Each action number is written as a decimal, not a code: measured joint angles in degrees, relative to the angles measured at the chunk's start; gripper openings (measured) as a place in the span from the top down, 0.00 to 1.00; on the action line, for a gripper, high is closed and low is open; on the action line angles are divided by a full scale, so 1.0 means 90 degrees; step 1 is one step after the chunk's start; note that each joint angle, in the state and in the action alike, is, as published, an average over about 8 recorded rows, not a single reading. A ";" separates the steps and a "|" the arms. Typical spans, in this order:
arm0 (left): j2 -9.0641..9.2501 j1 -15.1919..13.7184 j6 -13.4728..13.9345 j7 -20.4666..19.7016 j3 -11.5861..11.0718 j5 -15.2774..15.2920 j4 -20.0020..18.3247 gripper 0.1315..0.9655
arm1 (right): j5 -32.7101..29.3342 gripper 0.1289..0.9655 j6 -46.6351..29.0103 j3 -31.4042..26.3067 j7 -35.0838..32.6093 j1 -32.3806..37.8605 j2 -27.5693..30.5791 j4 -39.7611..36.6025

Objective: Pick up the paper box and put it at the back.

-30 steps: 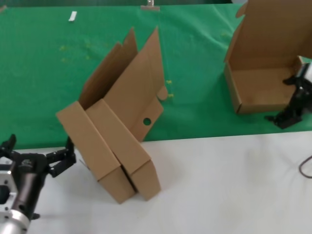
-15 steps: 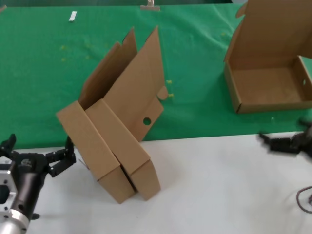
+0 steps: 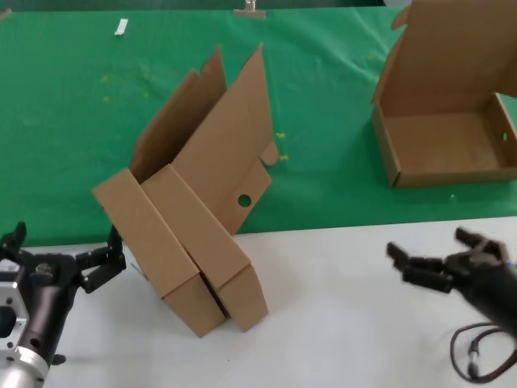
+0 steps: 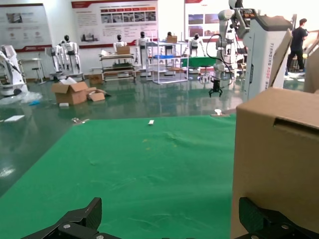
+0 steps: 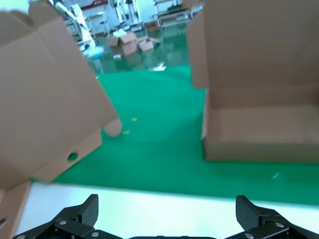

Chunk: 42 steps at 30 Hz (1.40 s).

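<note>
Right tool [image 3: 436, 259] retreated from paper box [image 3: 444, 121] on green cloth [image 3: 73, 121], fingers spread; left tool [image 3: 60, 257] open.

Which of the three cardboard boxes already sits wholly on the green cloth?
The lone paper box at the right, lid up, empty. The other two boxes nest together mid-scene, straddling the cloth's edge with their front ends on the white tabletop.

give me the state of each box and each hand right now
Two nested paper boxes: lids up, tilted, straddling the white tabletop and green cloth.
Third paper box: open, upright on the cloth, empty.
Left hand: open, empty, beside the nested boxes.
Right hand: open, empty, over the tabletop.
</note>
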 joint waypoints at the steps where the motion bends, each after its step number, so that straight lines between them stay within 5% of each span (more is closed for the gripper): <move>1: 0.0000 0.0000 0.0000 0.0000 0.0000 0.0000 0.0000 0.00 | -0.0024 0.00 0.0010 0.0037 -0.0030 -0.0026 -0.0040 0.0014; 42: 0.0000 0.0000 0.0000 0.0001 0.0000 -0.0001 0.0000 0.00 | -0.1152 0.00 0.0589 0.1740 -0.1362 -0.1302 -0.1924 0.0762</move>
